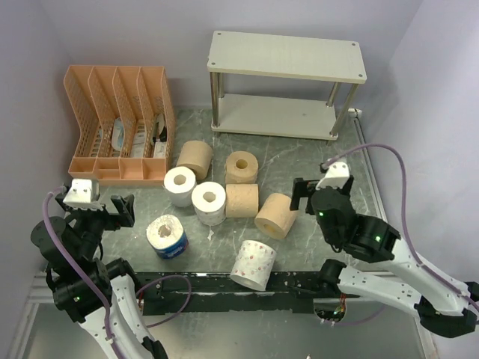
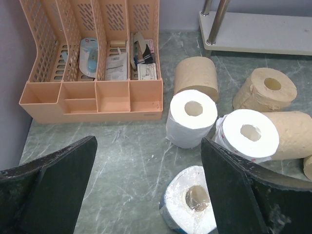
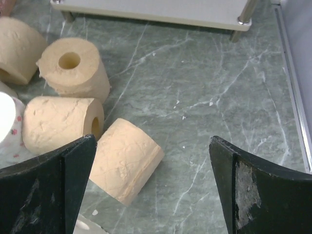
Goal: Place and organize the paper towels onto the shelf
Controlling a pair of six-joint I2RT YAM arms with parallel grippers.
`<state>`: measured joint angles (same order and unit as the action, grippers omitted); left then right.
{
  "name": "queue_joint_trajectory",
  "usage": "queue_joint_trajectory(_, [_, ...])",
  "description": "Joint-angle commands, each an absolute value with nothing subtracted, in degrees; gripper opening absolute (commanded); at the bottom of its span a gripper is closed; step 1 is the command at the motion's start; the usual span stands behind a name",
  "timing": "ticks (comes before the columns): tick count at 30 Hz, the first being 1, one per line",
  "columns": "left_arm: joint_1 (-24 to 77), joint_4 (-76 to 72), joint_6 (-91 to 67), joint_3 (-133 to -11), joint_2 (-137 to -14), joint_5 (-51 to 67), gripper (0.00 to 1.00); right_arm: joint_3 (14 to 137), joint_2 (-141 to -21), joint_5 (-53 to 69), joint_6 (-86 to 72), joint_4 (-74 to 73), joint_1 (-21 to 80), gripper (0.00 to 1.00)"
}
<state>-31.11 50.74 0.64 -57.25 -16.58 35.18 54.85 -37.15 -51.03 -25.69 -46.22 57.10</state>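
Observation:
Several paper towels lie loose on the table in front of the empty off-white shelf [image 1: 284,82]. There are tan rolls [image 1: 274,215] [image 1: 242,167], white rolls [image 1: 179,186] [image 1: 209,203], a blue-wrapped roll [image 1: 166,236] and a speckled white roll [image 1: 253,264]. My left gripper [image 1: 114,212] is open and empty. In the left wrist view [image 2: 146,195] it hangs above bare table, just left of the blue-wrapped roll [image 2: 190,202]. My right gripper [image 1: 302,196] is open and empty. In the right wrist view [image 3: 151,190] a tan roll [image 3: 124,158] lies by its left finger.
An orange mesh file organizer [image 1: 120,123] with small items stands at the back left, and also shows in the left wrist view [image 2: 92,63]. The shelf's lower board [image 3: 151,9] stands beyond the rolls. A raised table edge [image 3: 295,97] runs along the right.

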Motion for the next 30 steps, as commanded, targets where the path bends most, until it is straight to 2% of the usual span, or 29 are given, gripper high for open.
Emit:
queue_joint_trajectory(1, [-31.96, 49.86, 1.01, -56.91, -14.57, 36.30, 0.99, 53.07, -40.65, -47.22, -21.69, -42.56, 57.01, 1.00])
queue_joint_trajectory(7, [-32.27, 50.00, 1.31, -56.95, -14.35, 37.03, 0.99, 52.78, -37.45, -49.10, -23.88, -43.67, 56.88, 1.00])
queue_joint_trajectory(13, [-32.30, 49.98, 1.36, -56.94, -13.58, 37.33, 0.99, 51.47, -35.60, -44.29, -20.24, -40.78, 56.84, 1.00])
queue_joint_trajectory(16, [-32.34, 50.01, 1.56, -56.94, -13.51, 37.73, 0.99, 54.43, -42.62, -41.95, -19.85, -43.00, 56.87, 1.00])
queue_joint_trajectory(21, [-32.43, 50.01, 1.54, -56.95, -13.59, 37.85, 0.99, 62.36, -61.50, -35.54, -26.90, -47.91, 56.92, 1.00])
queue_joint_trajectory(30, [-32.63, 49.93, 1.42, -56.80, -13.20, 37.73, 0.98, 62.58, -68.30, -27.11, -23.05, -32.18, 56.94, 0.99])
